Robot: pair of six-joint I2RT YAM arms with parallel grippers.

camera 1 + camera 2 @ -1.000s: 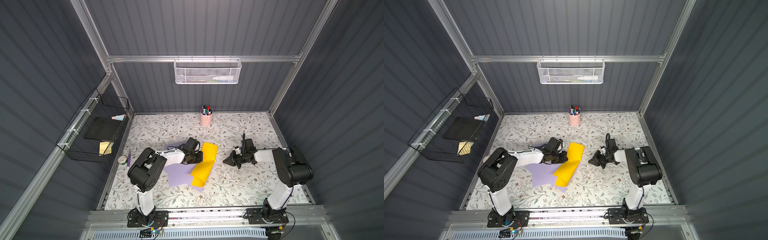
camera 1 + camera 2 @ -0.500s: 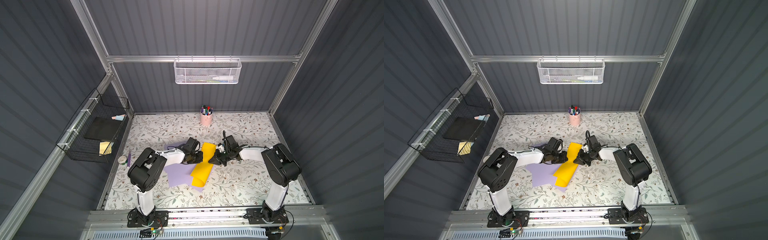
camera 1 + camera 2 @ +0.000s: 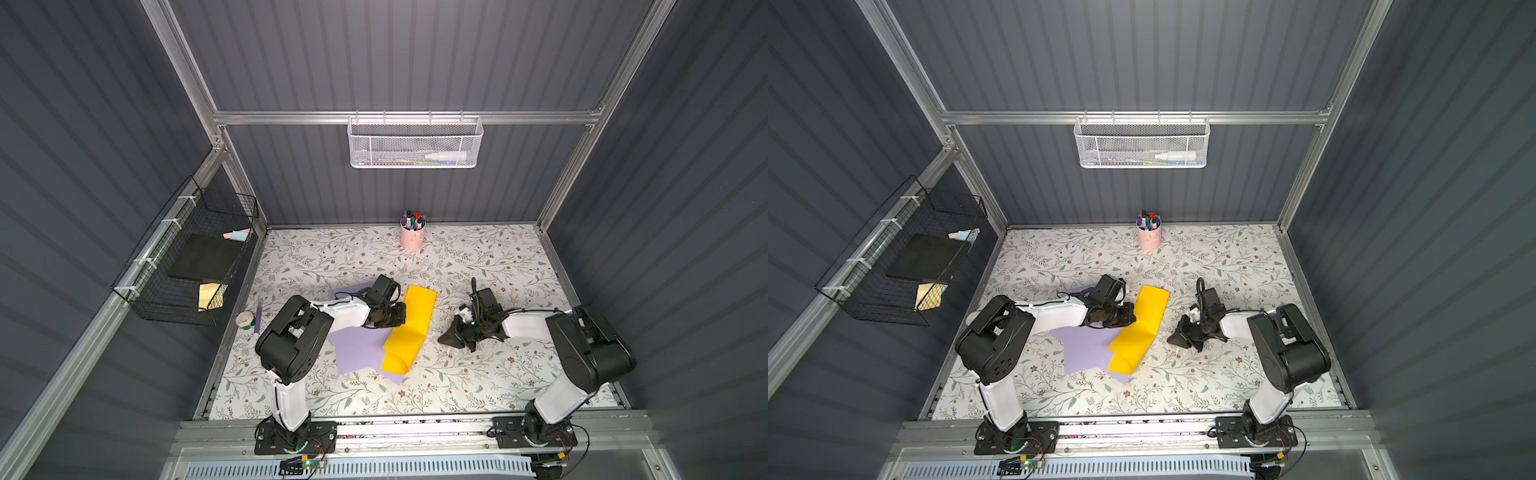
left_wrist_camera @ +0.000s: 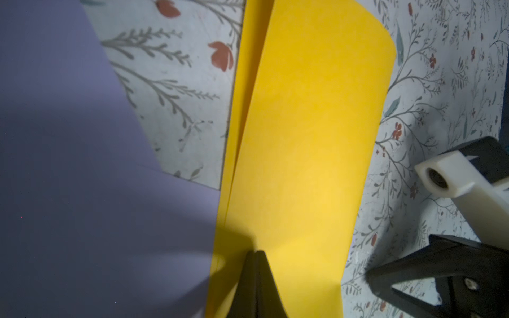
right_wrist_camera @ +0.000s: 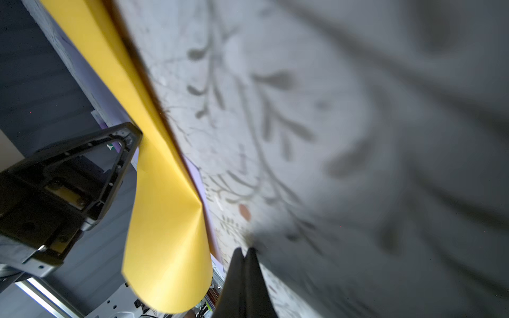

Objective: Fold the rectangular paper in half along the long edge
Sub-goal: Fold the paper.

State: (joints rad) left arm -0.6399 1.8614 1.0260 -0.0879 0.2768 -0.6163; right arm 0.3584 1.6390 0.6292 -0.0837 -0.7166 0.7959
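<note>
Both top views show the yellow paper (image 3: 409,328) doubled over on lavender sheets (image 3: 357,349) mid-tabletop (image 3: 478,374). Its near end bulges uncreased, and it lies flatter farther along. The left pincer (image 4: 256,252), tips together, presses its top layer. The right pincer (image 3: 441,340), also together, sits just beside. The crease seems not yet flattened.

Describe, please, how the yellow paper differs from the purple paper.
The yellow paper is doubled over, its near end bulging open; the purple paper lies flat. The yellow paper overlaps the purple paper, lying partly on top. Both rest on the floral table.
</note>
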